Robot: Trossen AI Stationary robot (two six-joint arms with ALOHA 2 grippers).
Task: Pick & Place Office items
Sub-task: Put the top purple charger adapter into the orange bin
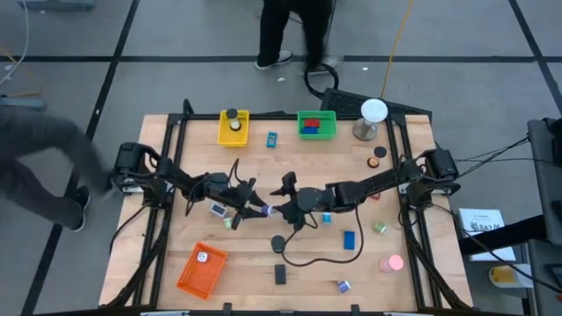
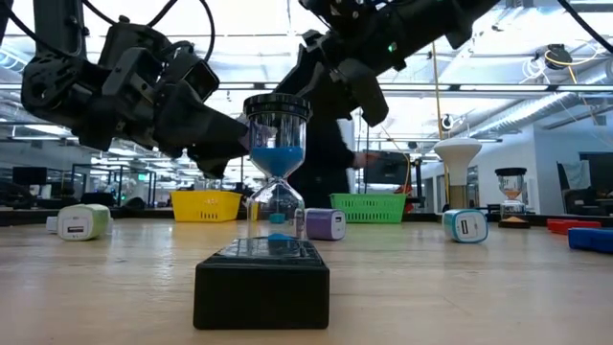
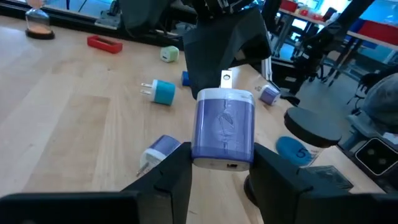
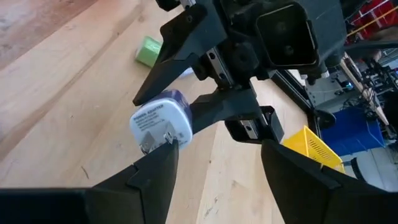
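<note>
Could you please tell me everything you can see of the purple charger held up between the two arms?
The purple charger is a small rounded block, glossy lilac plastic with a white end face carrying print and metal prongs. It is lifted off the table, clamped between the left tool's fingers at the table's middle. The right tool stands open right by its pronged end, one finger seemingly at its edge.

Bright, even overhead light on the worktop (image 1: 290, 281); soft shadows only. Low view glares white from ceiling lights at upper frame, arms silhouetted. A person (image 1: 39, 167) blurs at left of the high view.
</note>
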